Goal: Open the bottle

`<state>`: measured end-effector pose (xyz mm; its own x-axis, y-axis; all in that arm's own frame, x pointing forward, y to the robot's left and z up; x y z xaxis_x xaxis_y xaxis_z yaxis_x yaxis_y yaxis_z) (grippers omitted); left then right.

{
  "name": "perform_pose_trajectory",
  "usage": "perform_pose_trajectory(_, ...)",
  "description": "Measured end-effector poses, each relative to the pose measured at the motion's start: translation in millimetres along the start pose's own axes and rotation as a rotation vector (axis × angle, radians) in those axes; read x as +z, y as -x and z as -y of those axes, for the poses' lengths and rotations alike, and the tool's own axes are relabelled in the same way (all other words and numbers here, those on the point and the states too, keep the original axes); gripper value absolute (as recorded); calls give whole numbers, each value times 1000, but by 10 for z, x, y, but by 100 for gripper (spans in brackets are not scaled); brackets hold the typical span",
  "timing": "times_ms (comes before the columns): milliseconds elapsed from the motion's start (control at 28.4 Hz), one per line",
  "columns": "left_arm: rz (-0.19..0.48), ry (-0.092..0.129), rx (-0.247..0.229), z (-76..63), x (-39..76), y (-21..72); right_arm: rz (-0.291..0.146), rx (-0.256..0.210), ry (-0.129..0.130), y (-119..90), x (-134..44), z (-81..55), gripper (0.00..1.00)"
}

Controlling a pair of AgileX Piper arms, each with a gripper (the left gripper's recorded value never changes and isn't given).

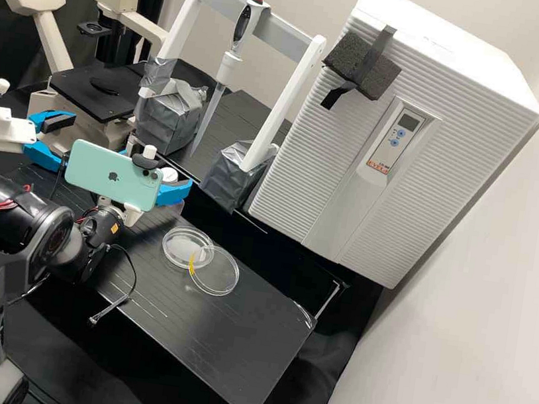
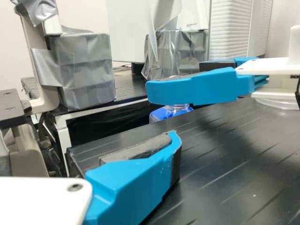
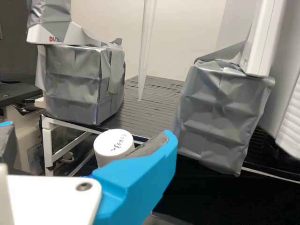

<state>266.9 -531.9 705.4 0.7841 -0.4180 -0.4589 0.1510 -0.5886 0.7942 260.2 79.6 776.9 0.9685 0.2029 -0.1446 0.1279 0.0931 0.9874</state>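
Note:
The bottle has a blue label (image 2: 171, 111) and a white cap (image 3: 114, 145) with writing on top; it stands at the back edge of the black bench (image 1: 218, 328). My right gripper (image 1: 174, 187) is open around the cap: one blue finger (image 3: 140, 164) lies against it, the other finger (image 3: 4, 136) stands well away. In the left wrist view a right finger (image 2: 201, 88) crosses in front of the bottle's top. My left gripper (image 1: 56, 138) is open and holds nothing, left of the bottle near the microscope; one of its fingers (image 2: 136, 176) hangs over the bench.
Two clear petri dishes (image 1: 188, 247) (image 1: 215, 270) lie mid-bench. Behind the bottle a pipette (image 1: 224, 69) hangs on a white stand with tape-wrapped feet (image 1: 168, 114) (image 1: 234, 170). A large white machine (image 1: 393, 132) stands right, a microscope (image 1: 98, 37) back left.

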Motion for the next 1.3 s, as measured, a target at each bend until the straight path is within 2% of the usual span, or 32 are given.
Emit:
perform_pose_trajectory(317,0,0,0,0,0,0,6,-7,0,-53,19,22,0)
perform_pose_trajectory(423,0,-15,0,0,0,0,9,-11,0,-70,28,34,0)
perform_pose_trajectory(563,0,-21,0,0,0,0,10,-4,-3,-85,24,22,0)
perform_pose_trajectory(1021,0,-21,0,0,0,0,14,5,-3,-93,35,1,0)
perform_pose_trajectory(1197,0,-38,2,-4,0,-4,19,9,-3,-92,49,-11,0)
perform_pose_trajectory(1303,3,-38,1,-3,7,-5,24,13,-3,-92,63,-23,0)
